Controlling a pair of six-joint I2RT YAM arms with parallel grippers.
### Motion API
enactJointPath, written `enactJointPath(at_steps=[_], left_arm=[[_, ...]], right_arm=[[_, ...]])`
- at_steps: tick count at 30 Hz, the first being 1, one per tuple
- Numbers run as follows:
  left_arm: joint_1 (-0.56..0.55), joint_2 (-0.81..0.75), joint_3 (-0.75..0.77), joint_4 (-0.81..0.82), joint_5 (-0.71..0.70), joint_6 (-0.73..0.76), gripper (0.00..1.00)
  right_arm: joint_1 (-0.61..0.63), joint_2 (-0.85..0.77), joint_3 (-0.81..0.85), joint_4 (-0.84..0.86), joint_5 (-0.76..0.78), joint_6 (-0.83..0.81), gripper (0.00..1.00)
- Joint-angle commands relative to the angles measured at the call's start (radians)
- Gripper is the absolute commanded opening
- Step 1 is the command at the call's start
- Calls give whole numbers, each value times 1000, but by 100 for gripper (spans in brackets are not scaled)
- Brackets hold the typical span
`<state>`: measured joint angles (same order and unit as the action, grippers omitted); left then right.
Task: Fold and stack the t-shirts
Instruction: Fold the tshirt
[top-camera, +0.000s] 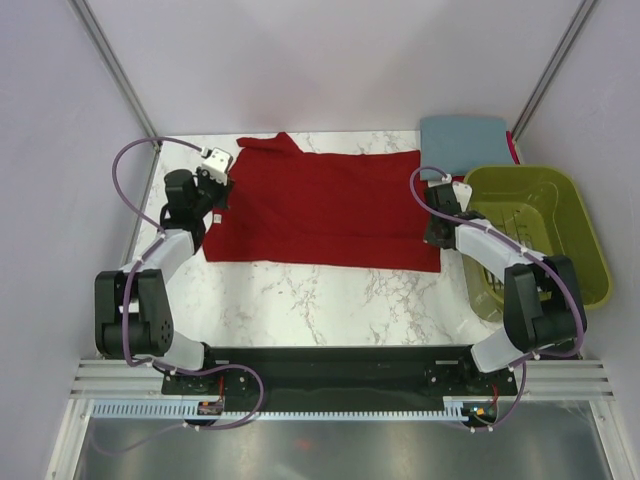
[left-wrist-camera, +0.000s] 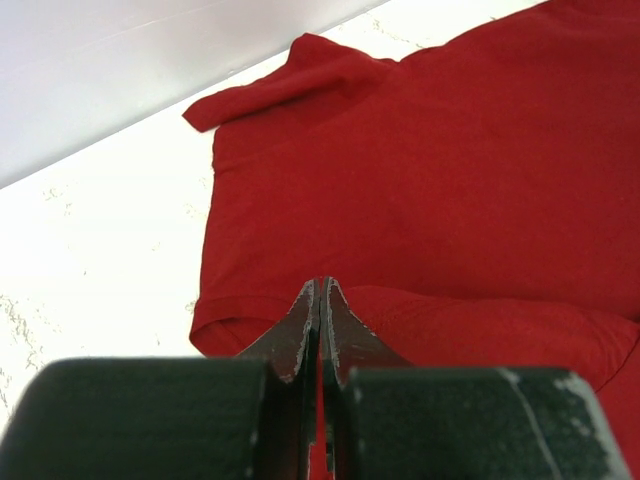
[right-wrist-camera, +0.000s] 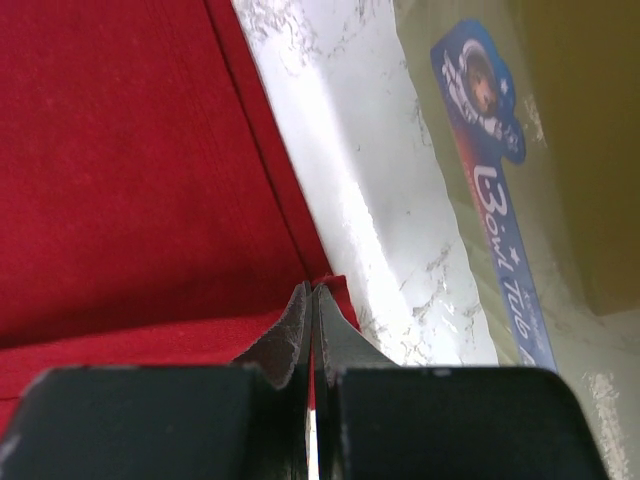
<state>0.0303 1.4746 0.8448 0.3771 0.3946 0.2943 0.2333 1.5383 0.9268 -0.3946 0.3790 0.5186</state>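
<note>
**Both grippers pinch the red shirt at opposite edges**

A dark red cloth t-shirt (top-camera: 330, 205) lies spread flat across the far half of the white marble-patterned table (top-camera: 300, 300). One short sleeve points toward the far left corner.

The left gripper (top-camera: 221, 205) sits at the shirt's left edge. In the left wrist view its jaws are pressed together (left-wrist-camera: 320, 287) over a raised fold of red cloth. A sliver of red shows between the fingers, so the cloth is pinched.

The right gripper (top-camera: 436, 238) sits at the shirt's near right corner. The right wrist view shows its jaws (right-wrist-camera: 312, 290) likewise closed, with the hemmed corner of the red cloth caught between them.

A slate blue-grey cloth t-shirt (top-camera: 462, 135) rests folded at the table's far right corner, apart from the red one.

An olive-green plastic basket (top-camera: 590, 250) stands along the table's right edge, just beside the right gripper. Its wall carries a blue sticker (right-wrist-camera: 490, 150) with a cartoon face at the top. The white lettering below it appears to read "Bowl Tub", and the rest is cut off.
</note>
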Motion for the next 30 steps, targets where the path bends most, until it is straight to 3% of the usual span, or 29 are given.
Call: enactJointPath(at_steps=[1, 14, 22, 30], left_arm=[[-1, 19, 46, 66, 7, 81, 2], [-1, 44, 53, 54, -71, 140, 2], [-1, 96, 50, 195, -25, 117, 2], [-1, 142, 79, 209, -92, 151, 2]], right_arm=[[0, 13, 60, 34, 46, -22, 0], [0, 105, 121, 42, 66, -52, 0], [0, 149, 150, 59, 61, -43, 0], [-2, 181, 187, 59, 83, -45, 0]])
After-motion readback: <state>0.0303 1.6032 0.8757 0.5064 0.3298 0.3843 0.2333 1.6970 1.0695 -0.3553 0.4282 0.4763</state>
